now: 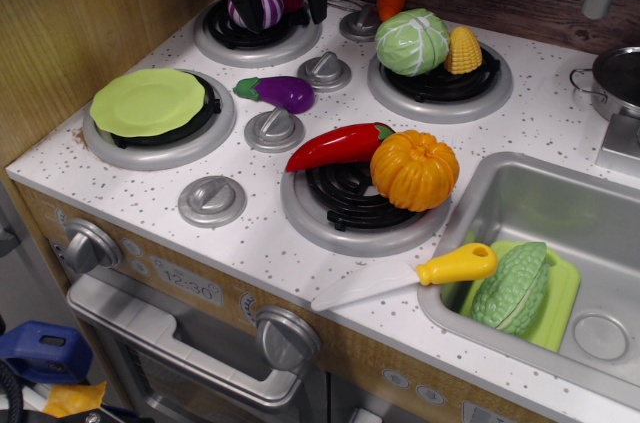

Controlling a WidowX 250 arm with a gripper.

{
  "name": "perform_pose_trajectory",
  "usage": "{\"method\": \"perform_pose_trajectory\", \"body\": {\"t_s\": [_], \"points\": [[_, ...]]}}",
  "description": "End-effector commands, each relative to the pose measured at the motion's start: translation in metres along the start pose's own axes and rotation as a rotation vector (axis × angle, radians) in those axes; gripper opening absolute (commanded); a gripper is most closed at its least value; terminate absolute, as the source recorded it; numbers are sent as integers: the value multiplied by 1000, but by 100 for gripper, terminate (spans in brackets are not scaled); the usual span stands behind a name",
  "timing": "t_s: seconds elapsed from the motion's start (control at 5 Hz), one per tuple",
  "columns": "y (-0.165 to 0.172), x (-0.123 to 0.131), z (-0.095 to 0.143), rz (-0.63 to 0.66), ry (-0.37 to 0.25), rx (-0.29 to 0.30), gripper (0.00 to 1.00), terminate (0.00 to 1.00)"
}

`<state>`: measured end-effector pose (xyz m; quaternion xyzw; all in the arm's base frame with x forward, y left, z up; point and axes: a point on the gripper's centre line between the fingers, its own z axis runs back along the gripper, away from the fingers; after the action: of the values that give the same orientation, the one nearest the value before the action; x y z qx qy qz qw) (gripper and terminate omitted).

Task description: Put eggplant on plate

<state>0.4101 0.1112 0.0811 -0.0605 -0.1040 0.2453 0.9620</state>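
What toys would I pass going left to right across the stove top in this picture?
Green plate → eggplant → red pepper → orange pumpkin → yellow-handled toy knife → bumpy green gourd in the sink.

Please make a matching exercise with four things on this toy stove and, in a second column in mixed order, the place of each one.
Things:
1. eggplant
2. plate
3. pumpkin
4. knife

Places:
A. on the front right burner
B. on the counter edge, handle over the sink rim
C. on the front left burner
D. on the counter between the burners, among the knobs

Pairs: 1-D, 2-C, 3-A, 4-B
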Motion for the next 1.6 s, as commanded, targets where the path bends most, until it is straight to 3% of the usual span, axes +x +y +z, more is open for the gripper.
{"method": "perform_pose_trajectory", "body": {"t_s": [0.0, 0.6, 0.8, 1.0, 1.4], "points": [[0, 0, 0, 0, 0, 0, 100, 0], [6, 18, -19, 300, -32, 19, 100, 0], [4, 14, -24, 374, -26, 65, 100, 0], [6, 7, -29, 411, -27, 80, 100, 0], [6, 3, -45, 473, -9, 50, 100, 0]]}}
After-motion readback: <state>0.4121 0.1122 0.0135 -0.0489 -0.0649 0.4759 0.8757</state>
